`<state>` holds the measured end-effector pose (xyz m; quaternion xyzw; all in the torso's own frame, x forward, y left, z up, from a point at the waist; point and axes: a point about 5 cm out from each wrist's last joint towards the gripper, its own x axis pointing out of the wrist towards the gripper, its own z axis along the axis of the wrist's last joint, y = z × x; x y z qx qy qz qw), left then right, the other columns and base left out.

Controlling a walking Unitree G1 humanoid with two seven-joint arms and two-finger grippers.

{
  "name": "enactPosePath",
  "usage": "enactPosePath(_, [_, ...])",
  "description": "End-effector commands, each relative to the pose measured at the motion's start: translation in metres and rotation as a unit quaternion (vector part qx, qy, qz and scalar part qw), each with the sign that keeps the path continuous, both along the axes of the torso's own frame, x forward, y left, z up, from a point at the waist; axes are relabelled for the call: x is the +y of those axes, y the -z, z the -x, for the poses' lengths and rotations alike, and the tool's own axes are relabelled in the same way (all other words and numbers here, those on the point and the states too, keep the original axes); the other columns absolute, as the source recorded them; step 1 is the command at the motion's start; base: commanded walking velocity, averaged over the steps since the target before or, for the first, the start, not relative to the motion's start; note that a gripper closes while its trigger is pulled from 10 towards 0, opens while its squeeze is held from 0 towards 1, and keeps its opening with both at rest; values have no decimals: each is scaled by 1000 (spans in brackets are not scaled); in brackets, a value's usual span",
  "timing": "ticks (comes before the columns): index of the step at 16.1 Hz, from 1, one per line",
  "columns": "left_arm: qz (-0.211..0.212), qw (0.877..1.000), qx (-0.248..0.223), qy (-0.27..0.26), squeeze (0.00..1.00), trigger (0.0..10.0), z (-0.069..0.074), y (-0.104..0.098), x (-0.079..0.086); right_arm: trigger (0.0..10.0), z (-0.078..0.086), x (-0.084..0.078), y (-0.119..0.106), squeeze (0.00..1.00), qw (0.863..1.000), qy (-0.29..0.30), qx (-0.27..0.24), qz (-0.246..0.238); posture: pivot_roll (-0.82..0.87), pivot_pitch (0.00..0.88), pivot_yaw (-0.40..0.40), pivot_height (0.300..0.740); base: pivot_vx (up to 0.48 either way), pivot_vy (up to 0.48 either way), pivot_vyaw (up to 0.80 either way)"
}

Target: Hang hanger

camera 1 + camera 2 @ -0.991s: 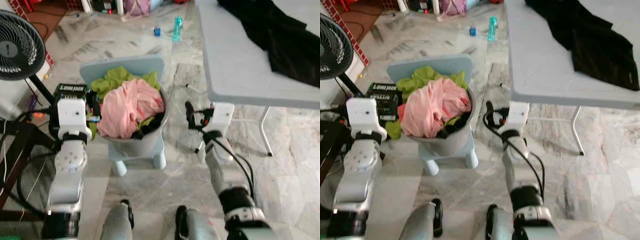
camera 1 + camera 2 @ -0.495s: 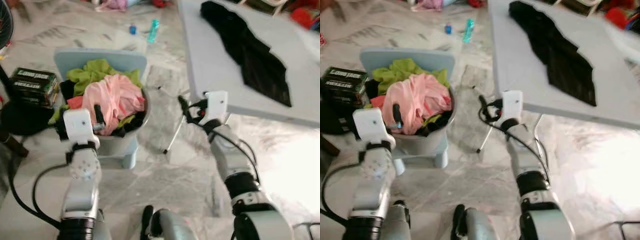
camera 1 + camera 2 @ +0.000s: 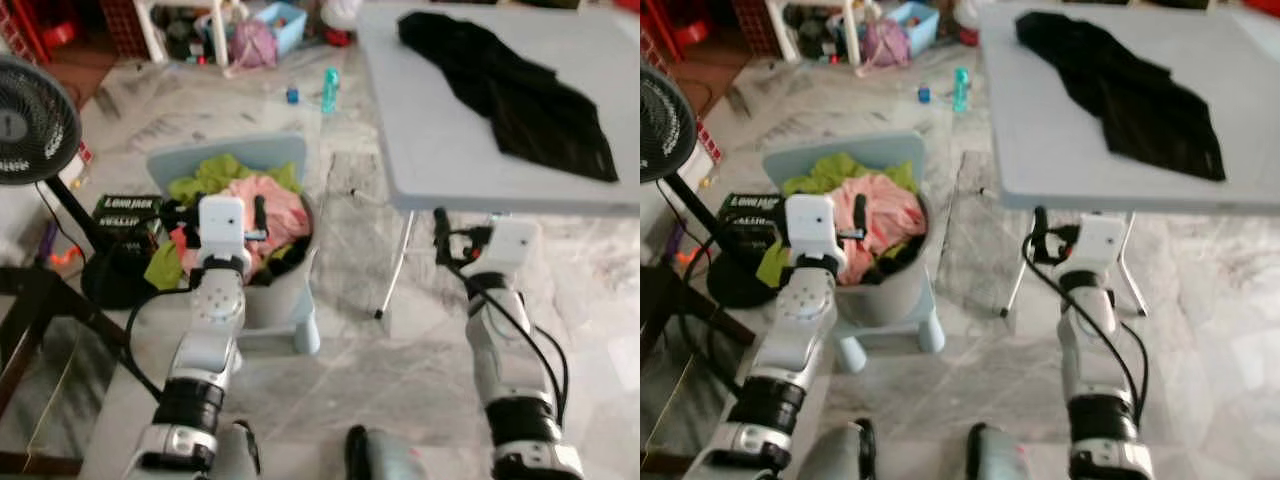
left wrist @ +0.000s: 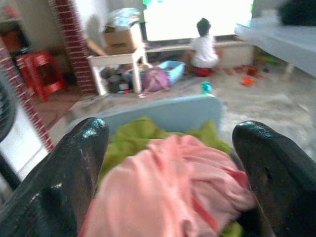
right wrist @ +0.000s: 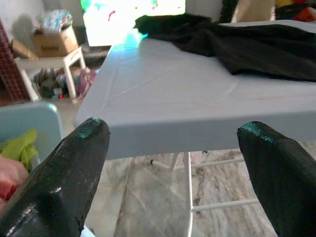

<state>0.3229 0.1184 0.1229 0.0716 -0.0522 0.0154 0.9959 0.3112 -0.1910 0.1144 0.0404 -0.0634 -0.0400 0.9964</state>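
- Left eye view: both silver arms reach forward from the robot's body. The left gripper (image 3: 213,214) is raised over a grey round laundry basket (image 3: 283,298) heaped with a pink garment (image 3: 283,206) and a lime-green garment (image 3: 208,181). The basket stands on a pale blue plastic chair (image 3: 226,156) on a grey marble floor (image 3: 380,370). The right gripper (image 3: 440,235) is held at the near edge of a light grey folding table (image 3: 440,130). A crumpled black garment (image 3: 520,95) lies on the tabletop. A black floor fan (image 3: 30,125) stands to the robot's left, and a black box with white lettering (image 3: 125,210) lies near its base. No hanger can be made out.
- Right eye view: same scene. A teal plastic bottle (image 3: 960,88) stands on the floor beyond the chair, near the table's far corner. The left arm is bent at the elbow, forearm angled up towards the basket. The right forearm rises almost straight up to the table edge.
- Left wrist view: the left gripper's two black fingers (image 4: 69,182) are spread wide apart, holding nothing, with the pink garment between and beyond them. A small person in white (image 4: 203,47) sits far back by a bright TV screen.
- Right wrist view: the right gripper's black fingers (image 5: 64,177) are also spread wide and empty, facing the table's edge, with the black garment on top beyond.
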Motion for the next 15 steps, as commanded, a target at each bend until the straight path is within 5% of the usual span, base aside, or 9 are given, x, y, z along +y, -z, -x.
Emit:
enactPosePath(1, [-20, 1000, 15, 2, 0, 10000, 2, 5, 8, 10000, 3, 7, -2, 0, 1000, 3, -12, -10, -92, 165, 84, 740, 0, 0, 0])
enactPosePath(4, [-54, 998, 14, -21, 0, 10000, -2, 12, 31, 10000, 22, 14, 17, 0, 999, 34, 10, -32, -95, 161, 105, 740, 0, 0, 0])
enactPosePath(7, [-56, 997, -17, -52, 0, 10000, -7, -2, 35, 10000, 5, 26, 21, 0, 999, -23, 29, -30, 11, 109, 46, 740, 0, 0, 0])
enactPosePath(10, [-53, 996, -29, -70, 0, 10000, -6, -11, 39, 10000, -18, 37, 4, 0, 998, -32, 2, -54, 67, 108, 84, 740, 0, 0, 0])
enactPosePath(15, [-72, 997, -26, -21, 0, 10000, 1, 4, 32, 10000, 1, 28, 10, 0, 999, -9, -17, -36, -10, 61, 98, 740, 0, 0, 0])
